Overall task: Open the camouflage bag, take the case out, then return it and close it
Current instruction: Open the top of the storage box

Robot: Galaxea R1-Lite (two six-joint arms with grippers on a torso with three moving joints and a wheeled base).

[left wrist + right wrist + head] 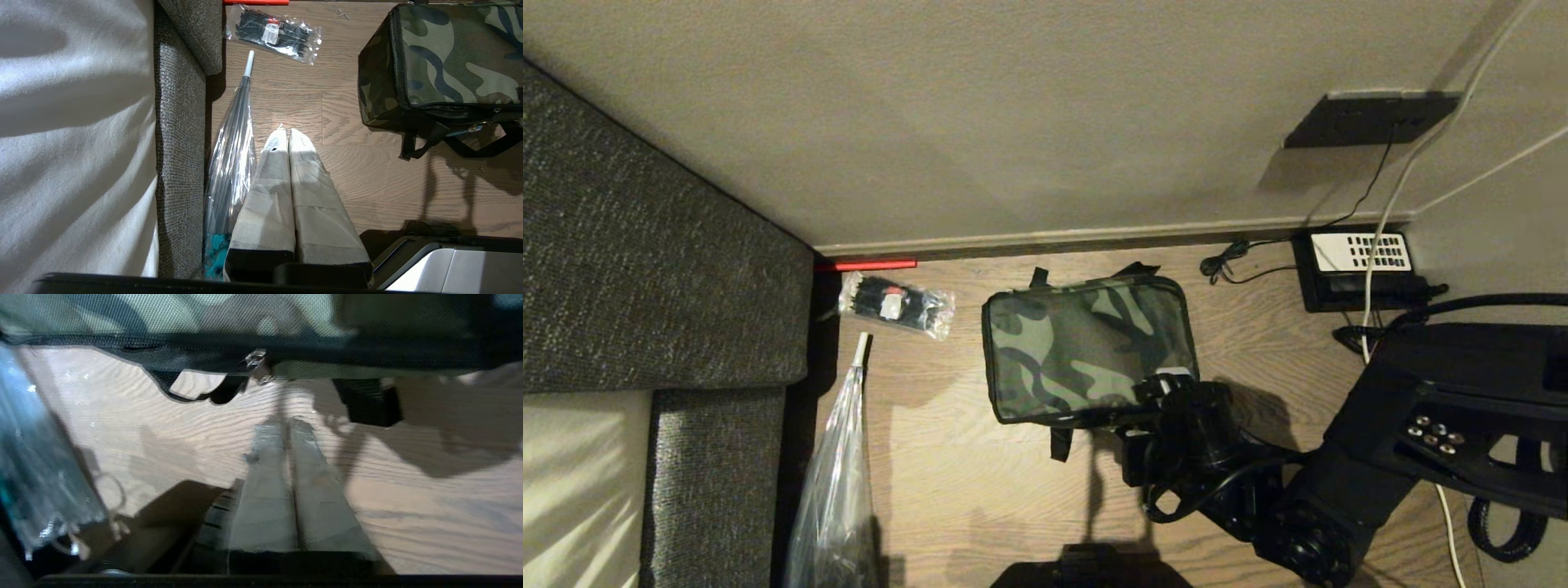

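Just right gripper [286, 426], fingers together, empty, near camouflage bag [1086, 347].

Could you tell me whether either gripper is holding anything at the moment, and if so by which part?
Nothing is held. The right gripper, jaws together and empty, sits just short of the camouflage bag near its zipper pull; the left gripper is parked, shut on nothing.

Green-and-black camouflage bag [1088, 351], brown wood-grain floor [980, 482], speckled grey sofa [645, 269], red strip [866, 265]
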